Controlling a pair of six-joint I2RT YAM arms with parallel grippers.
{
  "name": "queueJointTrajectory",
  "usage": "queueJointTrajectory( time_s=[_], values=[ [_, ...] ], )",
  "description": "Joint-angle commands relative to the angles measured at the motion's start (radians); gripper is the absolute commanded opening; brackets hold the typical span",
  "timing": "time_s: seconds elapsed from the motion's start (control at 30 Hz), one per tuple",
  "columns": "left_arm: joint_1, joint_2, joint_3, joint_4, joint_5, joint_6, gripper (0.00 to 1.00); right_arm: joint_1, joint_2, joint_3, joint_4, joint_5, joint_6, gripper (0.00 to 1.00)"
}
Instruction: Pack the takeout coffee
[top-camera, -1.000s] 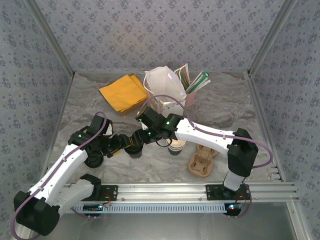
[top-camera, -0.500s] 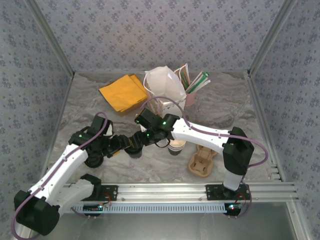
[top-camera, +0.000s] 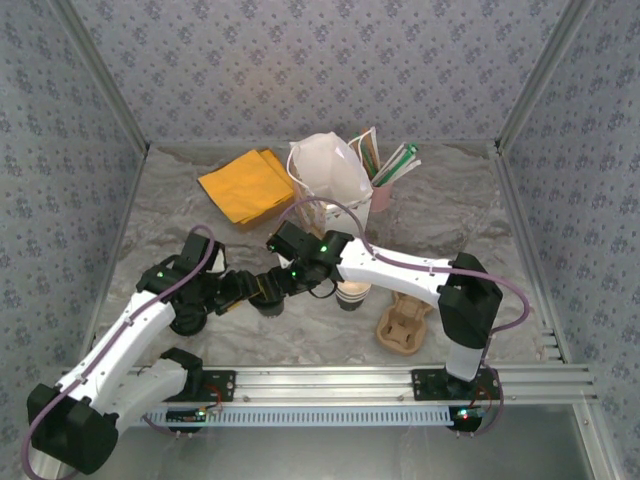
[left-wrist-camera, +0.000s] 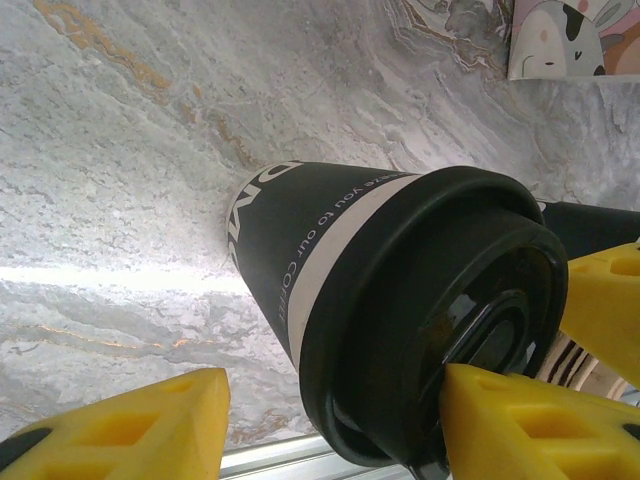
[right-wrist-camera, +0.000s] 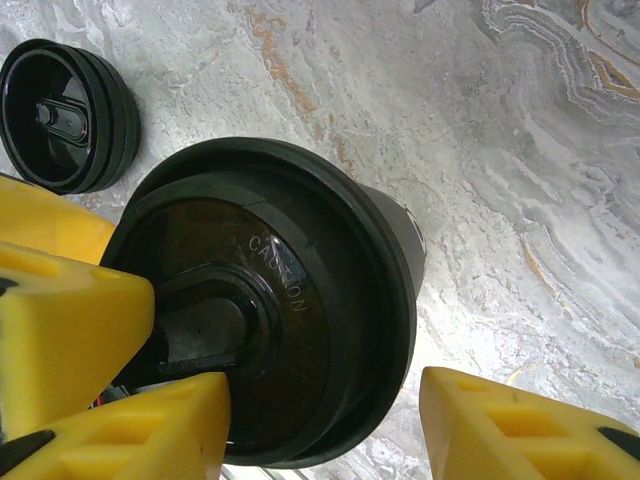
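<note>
Two grippers meet at one black lidded cup, standing on the marble table, and we take it as our landmark. The left gripper straddles this cup with its jaws apart. One of its yellow fingers stands clear of the cup's wall with bare table showing between. The other lies at the lid's rim, and we cannot tell whether it touches.

The right gripper reaches the same cup from the opposite side, its jaws apart as well. One finger overlaps the lid's edge in the right wrist view, and the far one is clear of the cup. Neither gripper is clamped on the lid or the wall.

A stack of empty paper cups, cream at the rim and dark at the base, stands just to the right of the black cup, partly under the right arm, with no gripper on it. Its ringed wall peeks out past the black cup's lid in the left wrist view.

A stack of black lids lies on the table near the black cup, apart from it. Further right than the paper cups lies the brown cardboard carrier. Behind the black cup we see a white bag, with a pink cup of straws beside it and yellow napkins to the bag's left
</note>
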Motion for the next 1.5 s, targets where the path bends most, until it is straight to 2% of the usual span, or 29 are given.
queueJointTrajectory(
  time_s=[0.0, 0.37, 0.57, 0.9, 1.47],
  values=[
    [-0.006, 0.015, -0.056, -0.1, -0.051, 0.01, 0.56, 0.01, 0.014, 0.025, -0.036, 0.005, -0.017, 0.52],
    [-0.007, 0.025, -0.073, -0.105, -0.062, 0.009, 0.56, 0.011, 0.015, 0.02, -0.046, 0.019, -0.017, 0.51],
    [-0.007, 0.023, -0.022, -0.113, -0.062, 0.014, 0.56, 0.006, 0.009, 0.023, -0.054, 0.027, -0.017, 0.49],
    [-0.012, 0.024, -0.039, -0.119, -0.062, 0.017, 0.55, -0.034, 0.019, 0.1, -0.052, -0.031, -0.02, 0.51],
    [-0.014, 0.033, -0.035, -0.122, -0.067, 0.022, 0.55, -0.05, 0.097, 0.067, -0.088, -0.032, -0.033, 0.35]
  ],
)
